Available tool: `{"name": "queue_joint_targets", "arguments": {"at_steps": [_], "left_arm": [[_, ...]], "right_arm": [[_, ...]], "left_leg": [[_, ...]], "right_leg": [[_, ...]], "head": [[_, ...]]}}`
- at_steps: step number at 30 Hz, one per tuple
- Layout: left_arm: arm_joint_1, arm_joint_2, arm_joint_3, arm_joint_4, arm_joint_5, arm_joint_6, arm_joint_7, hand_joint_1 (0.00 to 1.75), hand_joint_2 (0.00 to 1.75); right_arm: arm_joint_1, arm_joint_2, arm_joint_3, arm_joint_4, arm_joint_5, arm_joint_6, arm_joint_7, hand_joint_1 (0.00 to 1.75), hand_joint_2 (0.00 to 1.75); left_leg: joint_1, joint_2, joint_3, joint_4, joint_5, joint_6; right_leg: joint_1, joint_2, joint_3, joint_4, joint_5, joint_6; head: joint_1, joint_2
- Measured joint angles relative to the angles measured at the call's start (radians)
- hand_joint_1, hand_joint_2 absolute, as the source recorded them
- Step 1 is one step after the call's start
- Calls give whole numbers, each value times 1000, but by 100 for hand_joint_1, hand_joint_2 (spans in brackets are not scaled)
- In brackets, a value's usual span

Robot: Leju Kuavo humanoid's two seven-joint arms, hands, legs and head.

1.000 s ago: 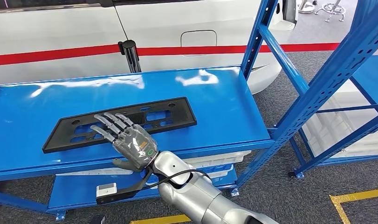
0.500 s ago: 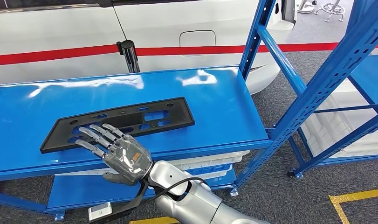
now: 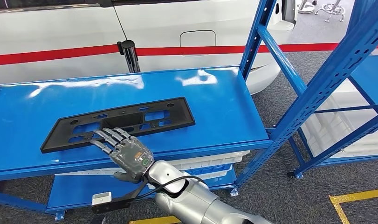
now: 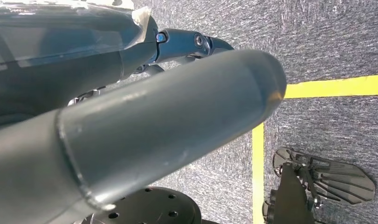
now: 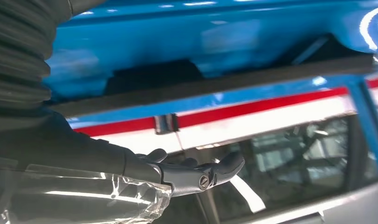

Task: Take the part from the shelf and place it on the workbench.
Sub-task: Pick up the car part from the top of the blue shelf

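Your right hand [image 3: 127, 153] lies spread and holding nothing, fingers over the black part [image 3: 119, 122] near the blue shelf's [image 3: 215, 93] front edge, so get fingers under that near edge before lifting.

The long, flat, black plastic rectangular part [image 3: 119, 123], pierced with several rectangular cut-outs and small round holes, lies face-up on the glossy blue metal workbench top [image 3: 215, 102]. It sits slightly askew, nearer the bench's front edge, towards its left half.
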Motion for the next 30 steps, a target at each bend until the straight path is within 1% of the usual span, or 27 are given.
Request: {"name": "queue_joint_targets", "arguments": {"at_steps": [4, 6, 10, 14, 20, 30], "left_arm": [[0, -2, 0, 0, -1, 0, 0, 0, 0], [0, -2, 0, 0, -5, -2, 0, 0, 0], [-1, -5, 0, 0, -15, -3, 0, 0, 0], [-1, -7, 0, 0, -26, -3, 0, 0, 0], [-2, -9, 0, 0, -32, -6, 0, 0, 0], [-2, -12, 0, 0, -32, -6, 0, 0, 0]], "right_arm": [[-18, 0, 3, 46, -3, -1, 17, 0, 175], [-26, 0, 7, 63, 2, -10, 41, 0, 175], [-57, 0, 17, 113, 12, -59, 112, 0, 175], [-103, 0, 20, 162, -18, -103, 153, 0, 175], [-146, 0, 20, 202, -40, -125, 170, 0, 175], [-157, 0, 21, 227, -42, -133, 186, 0, 175]], "left_leg": [[0, 0, 0, 0, 0, 0], [0, 0, 0, 0, 0, 0], [0, 0, 0, 0, 0, 0], [0, 0, 0, 0, 0, 0], [0, 0, 0, 0, 0, 0], [0, 0, 0, 0, 0, 0]], "right_leg": [[0, 0, 0, 0, 0, 0], [0, 0, 0, 0, 0, 0], [0, 0, 0, 0, 0, 0], [0, 0, 0, 0, 0, 0], [0, 0, 0, 0, 0, 0], [0, 0, 0, 0, 0, 0]], "head": [[0, 0], [0, 0], [0, 0], [0, 0], [0, 0], [0, 0]]}}
